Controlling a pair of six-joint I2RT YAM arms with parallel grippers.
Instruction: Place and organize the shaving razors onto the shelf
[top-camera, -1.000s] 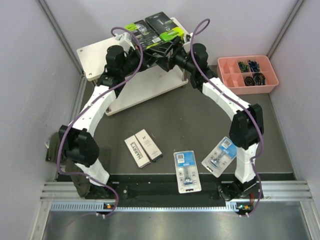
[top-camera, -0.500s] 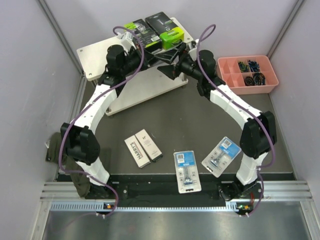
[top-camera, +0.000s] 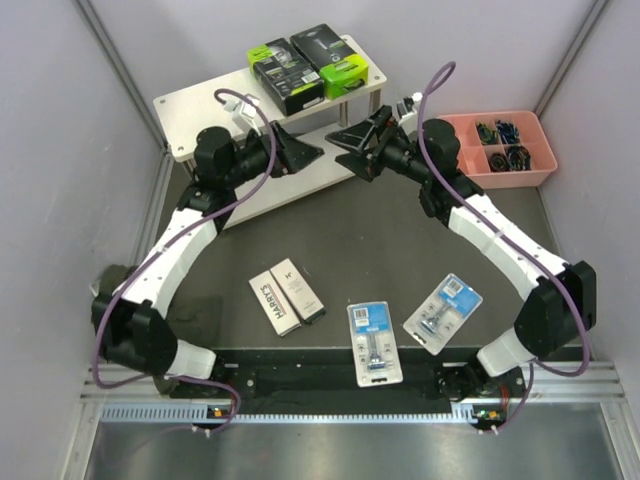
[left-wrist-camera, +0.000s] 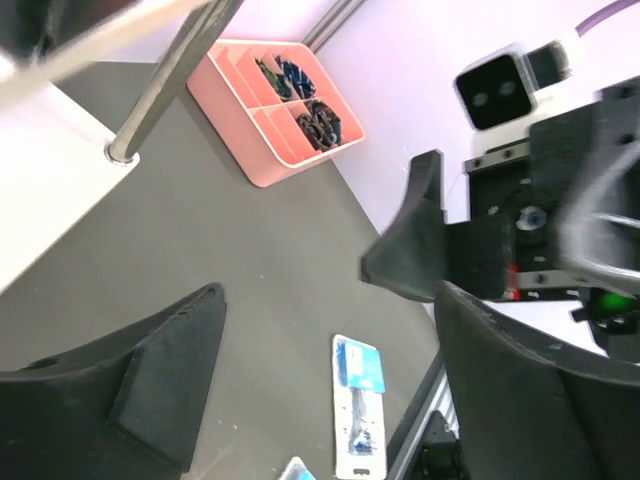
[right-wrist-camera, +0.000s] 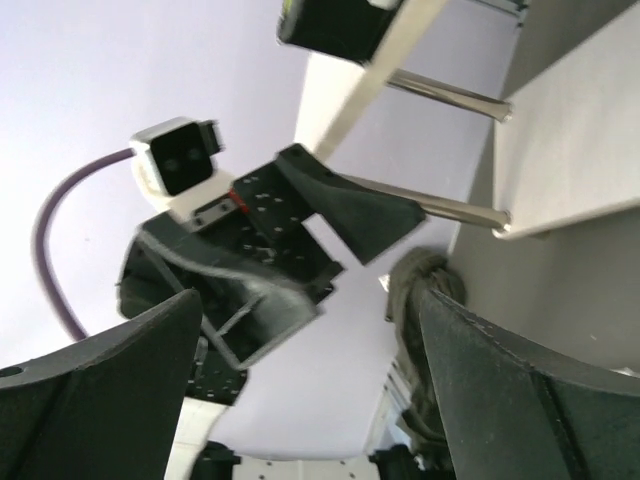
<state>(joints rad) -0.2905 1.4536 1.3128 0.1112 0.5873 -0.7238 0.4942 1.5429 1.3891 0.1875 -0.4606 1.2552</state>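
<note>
Two packs (top-camera: 283, 72) on shelf (top-camera: 200, 105), four packs (top-camera: 287, 297) on table (top-camera: 380, 240)

Top external: high above near edge, looking down on whole desk (top-camera: 400, 240). Left wrist: facing out between jaws; shelf (left-wrist-camera: 35, 175) beyond left jaw, pink tray (left-wrist-camera: 262, 165) ahead. Right wrist: rolled sideways, shelf beyond right jaw. Shelf shared by all.

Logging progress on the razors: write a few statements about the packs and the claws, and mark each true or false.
1. Both black-and-green razor packs lie on the shelf's top board. True.
2. The left claw grips a pack. False: it is open and empty.
3. The Harry's boxes stand on the shelf. False: they lie side by side on the dark table.
4. Both blister packs lie on the table near the arm bases. True.
5. The right claw is open, holding nothing. True.
</note>
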